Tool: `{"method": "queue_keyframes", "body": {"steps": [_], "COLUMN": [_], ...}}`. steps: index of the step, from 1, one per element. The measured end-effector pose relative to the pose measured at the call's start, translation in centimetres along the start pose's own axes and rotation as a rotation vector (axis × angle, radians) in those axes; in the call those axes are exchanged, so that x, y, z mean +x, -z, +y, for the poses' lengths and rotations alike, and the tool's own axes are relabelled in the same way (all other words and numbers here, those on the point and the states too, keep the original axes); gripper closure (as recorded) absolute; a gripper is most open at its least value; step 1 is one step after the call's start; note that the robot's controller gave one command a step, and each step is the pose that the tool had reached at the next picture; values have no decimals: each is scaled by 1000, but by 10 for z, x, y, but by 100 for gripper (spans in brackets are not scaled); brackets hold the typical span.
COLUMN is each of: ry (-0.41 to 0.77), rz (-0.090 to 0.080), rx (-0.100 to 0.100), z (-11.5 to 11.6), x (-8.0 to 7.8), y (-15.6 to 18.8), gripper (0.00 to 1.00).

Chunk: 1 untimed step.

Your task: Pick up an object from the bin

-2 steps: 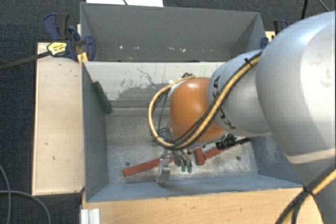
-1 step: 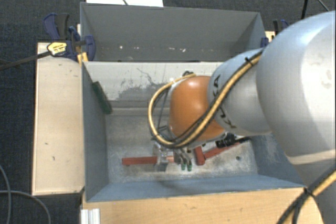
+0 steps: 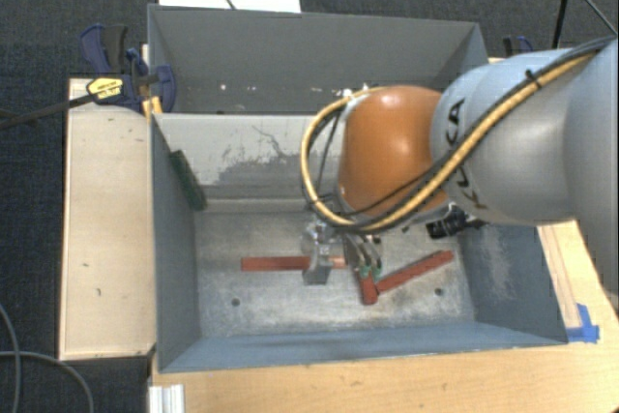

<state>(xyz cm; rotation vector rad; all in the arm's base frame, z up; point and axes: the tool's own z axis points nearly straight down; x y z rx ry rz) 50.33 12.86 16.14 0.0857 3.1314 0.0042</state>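
at far left, a slim dark green block (image 3: 187, 181), tilted

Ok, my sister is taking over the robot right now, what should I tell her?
The gripper is low over the bin floor, mid-bin; its grip can't be judged.
A flat red stick lies just left of it, a slanted red stick just right.
A dark green block leans at the left wall.
Done: nothing seen lifted.
Left: grasp one thing, lift it out.
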Motion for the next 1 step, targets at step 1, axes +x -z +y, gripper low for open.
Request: {"method": "queue_keyframes", "body": {"steps": [1], "ry": [47], "rz": [-2], "rx": [0], "z": [-6], "x": [-6], "y": [99], "gripper": [100]}}
